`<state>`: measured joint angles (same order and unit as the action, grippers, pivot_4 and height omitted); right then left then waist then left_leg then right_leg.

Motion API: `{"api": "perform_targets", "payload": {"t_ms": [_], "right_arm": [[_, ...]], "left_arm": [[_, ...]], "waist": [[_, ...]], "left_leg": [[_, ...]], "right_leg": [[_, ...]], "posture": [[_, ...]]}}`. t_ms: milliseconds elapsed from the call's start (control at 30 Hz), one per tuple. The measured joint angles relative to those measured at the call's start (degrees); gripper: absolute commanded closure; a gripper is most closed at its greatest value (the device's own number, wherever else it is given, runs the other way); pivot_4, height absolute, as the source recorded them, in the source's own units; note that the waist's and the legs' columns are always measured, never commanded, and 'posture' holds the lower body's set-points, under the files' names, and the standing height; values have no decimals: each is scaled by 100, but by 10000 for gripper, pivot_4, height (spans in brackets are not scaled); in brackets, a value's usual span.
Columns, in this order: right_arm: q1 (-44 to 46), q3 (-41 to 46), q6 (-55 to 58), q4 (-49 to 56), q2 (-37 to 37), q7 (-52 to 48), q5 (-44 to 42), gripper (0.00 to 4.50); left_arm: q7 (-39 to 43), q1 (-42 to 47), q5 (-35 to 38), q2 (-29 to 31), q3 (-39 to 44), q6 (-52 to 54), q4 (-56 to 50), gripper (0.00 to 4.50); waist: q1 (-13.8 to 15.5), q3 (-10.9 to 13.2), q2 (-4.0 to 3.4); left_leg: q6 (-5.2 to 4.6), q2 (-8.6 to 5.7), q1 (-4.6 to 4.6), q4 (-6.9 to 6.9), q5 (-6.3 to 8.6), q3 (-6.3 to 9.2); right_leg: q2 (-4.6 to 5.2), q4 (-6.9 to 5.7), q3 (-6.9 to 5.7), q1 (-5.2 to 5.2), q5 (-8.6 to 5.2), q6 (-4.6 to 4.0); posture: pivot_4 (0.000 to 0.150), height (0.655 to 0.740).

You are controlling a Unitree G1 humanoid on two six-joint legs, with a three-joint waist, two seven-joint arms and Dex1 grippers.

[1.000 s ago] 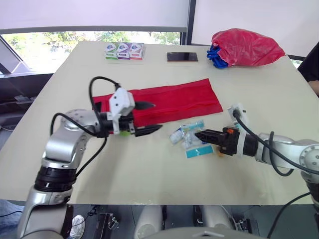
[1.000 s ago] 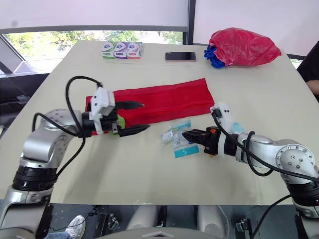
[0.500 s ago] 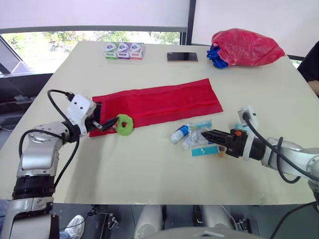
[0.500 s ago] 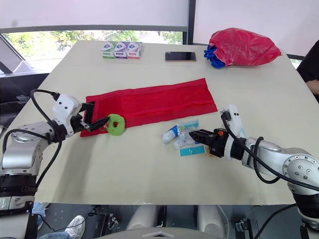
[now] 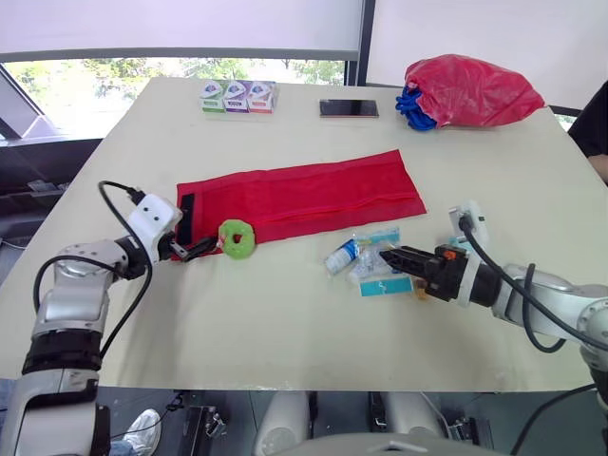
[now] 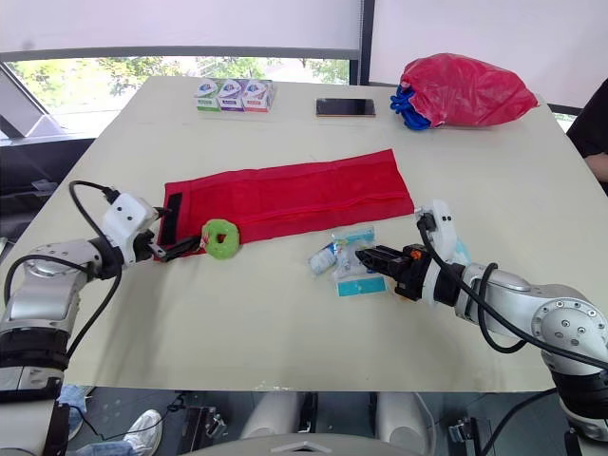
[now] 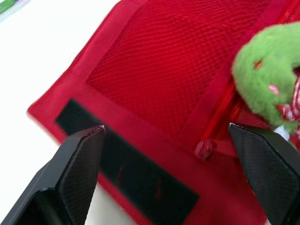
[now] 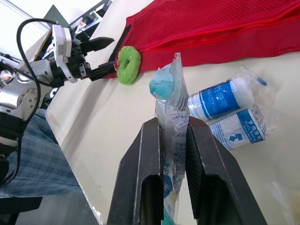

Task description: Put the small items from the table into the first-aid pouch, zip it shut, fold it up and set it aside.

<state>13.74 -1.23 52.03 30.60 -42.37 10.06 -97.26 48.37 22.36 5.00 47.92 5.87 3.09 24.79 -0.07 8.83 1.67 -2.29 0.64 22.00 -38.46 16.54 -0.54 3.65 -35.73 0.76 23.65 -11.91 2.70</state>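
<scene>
Right of the counter's (image 5: 285, 323) middle, my right pincer (image 8: 172, 123) is pinching a probably limp, slippery packet (image 8: 169, 89) mid-body; left pincer (image 7: 166, 127) is gaping.

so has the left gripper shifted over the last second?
Yes. The left gripper has pulled back toward the robot's left, from above the red first-aid pouch to its black-strip end, short of the green ring.
</scene>
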Motion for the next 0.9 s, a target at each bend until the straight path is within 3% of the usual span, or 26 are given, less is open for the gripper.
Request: {"api": "perform_targets", "payload": {"t_ms": [233, 267, 333, 433, 500, 633, 900], "right_arm": [[-19, 2, -43, 8, 6, 48, 33, 43837], [-25, 2, -60, 12, 8, 54, 33, 43837], [-34, 2, -100, 38, 11, 66, 36, 43837], [-34, 4, -179, 107, 69, 138, 29, 43837], [-34, 6, -235, 119, 92, 167, 16, 43837], [-43, 49, -362, 198, 111, 242, -80, 43837], [-43, 60, -495, 197, 232, 318, -105, 43837]], "left_arm": [[-163, 549, -529, -47, -429, -656, 630, 245], [-194, 599, -590, -61, -453, -741, 707, 2554], [-240, 672, -690, -67, -532, -918, 849, 8059], [-313, 696, -822, -101, -649, -1313, 1034, 22389], [-325, 696, -860, -104, -658, -1421, 1090, 28022], [-380, 695, -928, -167, -657, -1763, 1186, 44634], [-237, 698, -745, -463, -646, -1795, 651, 44634]], "waist": [[-16, 0, 0], [-17, 0, 0], [-19, 0, 0], [-27, 0, 0], [-31, 0, 0], [-35, 0, 0], [11, 0, 0]], "left_leg": [[-4, -1, -3, 3, 3, -4], [-4, -1, -2, 2, 2, -4], [-4, -1, -3, 2, 3, -4], [-4, 0, -3, 2, 2, -2], [-4, 0, -3, 2, 2, -3], [-6, -1, 4, 2, 4, 0], [-6, -3, 18, 0, 4, 20]], "right_leg": [[3, 0, -5, 0, 3, 5], [3, 0, -5, 0, 3, 5], [3, -1, -5, 0, 3, 5], [9, -2, -3, 0, 3, 5], [25, -3, -20, 0, 3, 5], [48, 1, -58, 1, 4, 5], [52, 9, -82, 0, 5, 4]], "posture": [[1500, 7400], [1500, 7400], [1500, 7400], [1500, 7400], [1500, 7400], [1500, 7400], [1500, 7400]]}}
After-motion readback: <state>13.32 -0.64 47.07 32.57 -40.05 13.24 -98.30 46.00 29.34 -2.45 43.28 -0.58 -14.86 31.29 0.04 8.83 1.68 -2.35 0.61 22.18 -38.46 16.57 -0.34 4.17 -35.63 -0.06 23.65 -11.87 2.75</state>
